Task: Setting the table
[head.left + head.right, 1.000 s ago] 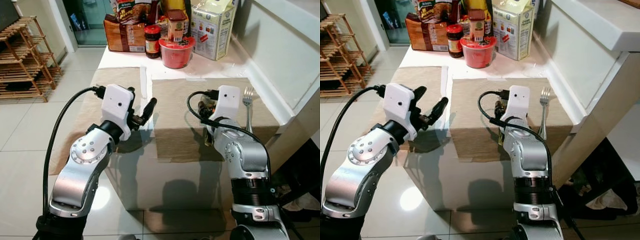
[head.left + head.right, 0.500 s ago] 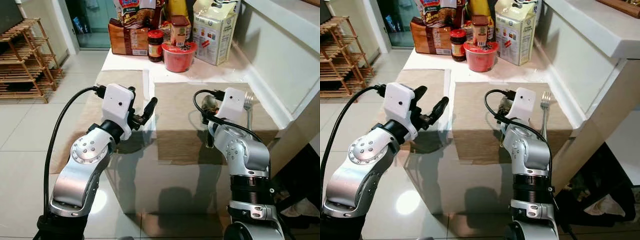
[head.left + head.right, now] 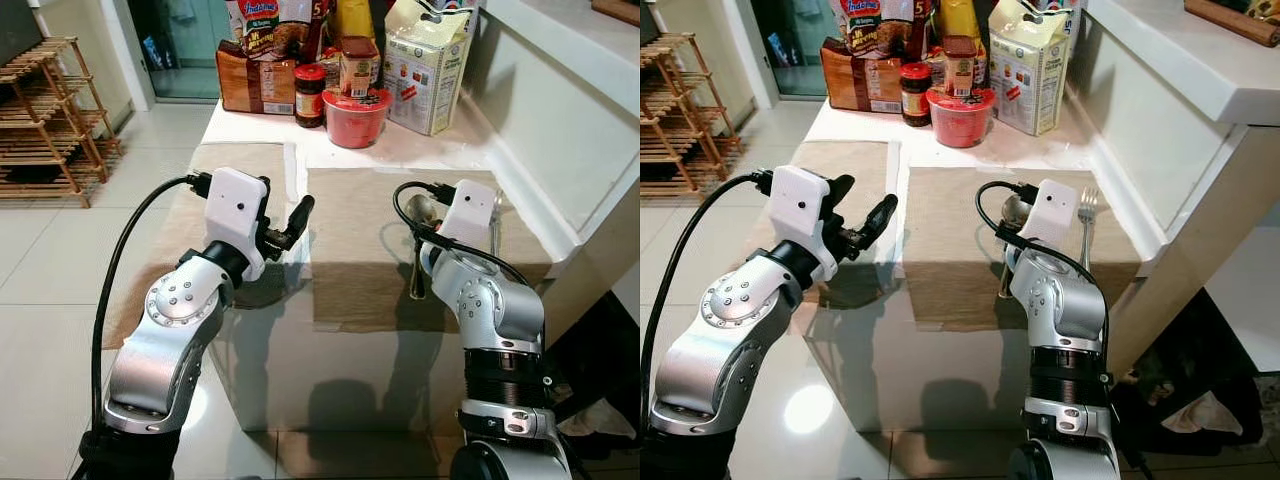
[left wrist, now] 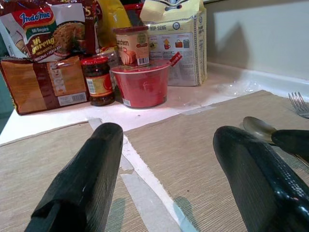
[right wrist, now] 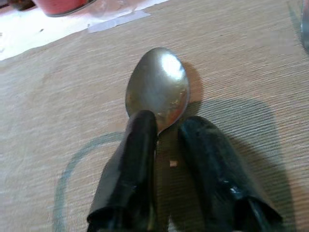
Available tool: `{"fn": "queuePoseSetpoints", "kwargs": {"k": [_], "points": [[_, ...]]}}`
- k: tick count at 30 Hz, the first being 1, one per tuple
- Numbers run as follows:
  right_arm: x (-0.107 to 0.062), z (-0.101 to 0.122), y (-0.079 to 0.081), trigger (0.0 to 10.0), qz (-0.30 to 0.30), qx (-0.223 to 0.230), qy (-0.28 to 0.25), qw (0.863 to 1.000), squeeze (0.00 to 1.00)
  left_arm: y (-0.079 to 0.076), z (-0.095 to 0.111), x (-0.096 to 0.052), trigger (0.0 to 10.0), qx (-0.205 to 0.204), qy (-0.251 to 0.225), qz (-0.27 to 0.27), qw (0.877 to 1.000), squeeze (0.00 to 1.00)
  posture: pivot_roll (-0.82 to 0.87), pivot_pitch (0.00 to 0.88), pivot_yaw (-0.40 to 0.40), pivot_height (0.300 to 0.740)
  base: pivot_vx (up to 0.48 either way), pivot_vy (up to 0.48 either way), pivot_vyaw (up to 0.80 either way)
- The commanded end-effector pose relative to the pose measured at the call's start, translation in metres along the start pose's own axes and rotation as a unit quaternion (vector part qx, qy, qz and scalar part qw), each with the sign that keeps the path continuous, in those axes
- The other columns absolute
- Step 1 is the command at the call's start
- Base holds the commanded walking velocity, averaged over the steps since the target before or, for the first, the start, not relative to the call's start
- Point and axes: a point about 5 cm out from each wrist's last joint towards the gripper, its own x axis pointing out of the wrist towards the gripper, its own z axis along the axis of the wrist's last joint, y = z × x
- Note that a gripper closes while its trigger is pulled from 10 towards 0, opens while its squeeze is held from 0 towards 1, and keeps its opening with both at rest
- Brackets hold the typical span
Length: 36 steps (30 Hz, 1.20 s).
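spoon [image 5: 158,90] handle hidden between right hand [image 5: 166,133] fingers | fork [image 4: 300,103] cut off at edge

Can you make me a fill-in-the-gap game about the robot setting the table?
1. The right gripper is at a ____.
2. The fork lies on the ____ placemat.
3. The left gripper has its fingers ____.
4. The noodle cup is colored ____.

Missing words: spoon, right, open, red.

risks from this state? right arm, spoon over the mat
1. The right gripper has its fingers parted at the spoon's neck below the bowl, so it could pivot or slip.
2. The fork lies close beside the spoon on the same placemat; moving the hand may knock it.
3. The left gripper hovers open nearby.
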Motion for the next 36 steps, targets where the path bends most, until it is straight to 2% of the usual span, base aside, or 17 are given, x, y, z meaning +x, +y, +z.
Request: {"fn": "queuePoseSetpoints", "kwargs": {"k": [1,8,11,12,17,24,25,26,27,31,36], "points": [[0.004,-0.028,-0.010,0.0,-0.024,-0.017,0.065,0.997,0.00,0.001,0.004,0.001,10.0,-0.002,-0.005,0.003,1.000,0.00,0.12,0.000,-0.007,0.740,0.000,0.000,0.00],[0.002,-0.014,-0.009,0.0,-0.008,-0.087,0.004,0.996,0.00,0.000,0.004,0.003,10.0,-0.005,-0.004,0.003,1.000,0.00,0.12,0.000,-0.007,0.740,0.000,0.000,0.00],[-0.001,0.004,-0.004,0.0,-0.002,-0.122,-0.068,0.990,0.00,0.000,0.004,0.004,10.0,-0.006,-0.005,0.003,1.000,0.00,0.12,0.000,-0.007,0.740,0.000,0.000,0.00],[-0.004,0.013,-0.002,0.0,0.002,-0.142,-0.106,0.984,0.00,0.000,0.004,0.004,10.0,-0.007,-0.005,0.004,1.000,0.00,0.12,0.000,-0.006,0.740,0.000,0.000,0.00],[-0.008,0.022,0.000,0.0,0.004,-0.155,-0.148,0.977,0.00,0.000,0.004,0.004,10.0,-0.008,-0.005,0.007,1.000,0.00,0.12,0.000,-0.006,0.740,0.000,0.000,0.00],[-0.008,0.024,-0.001,0.0,0.000,-0.176,-0.171,0.969,0.00,0.000,0.004,0.004,10.0,-0.007,-0.004,0.006,1.000,0.00,0.12,0.000,-0.002,0.740,0.000,0.000,0.00],[-0.009,0.024,-0.001,7.5,0.000,-0.171,-0.170,0.970,0.82,0.000,0.004,0.004,10.0,-0.007,-0.004,0.006,1.000,0.00,0.12,0.000,-0.002,0.740,0.000,0.000,0.00],[-0.009,0.024,-0.001,7.5,0.000,-0.167,-0.170,0.971,0.82,0.000,0.004,0.005,10.0,-0.007,-0.004,0.006,1.000,0.00,0.12,0.000,-0.002,0.740,0.000,0.000,0.00],[-0.011,0.025,0.000,10.0,0.004,-0.165,-0.171,0.971,1.00,0.000,0.004,0.004,10.0,-0.007,-0.005,0.007,1.000,0.00,0.12,0.000,-0.003,0.740,0.000,0.000,0.00],[-0.020,0.028,0.005,10.0,0.018,-0.177,-0.189,0.966,1.00,0.000,0.004,0.004,10.0,-0.006,-0.004,0.008,1.000,0.00,0.12,0.000,-0.004,0.740,0.000,0.000,0.00],[-0.028,0.027,0.003,10.0,0.022,-0.190,-0.217,0.957,1.00,-0.001,0.002,0.003,10.0,-0.002,-0.006,0.010,1.000,0.00,0.12,0.000,-0.002,0.740,0.000,0.000,0.00]]}}
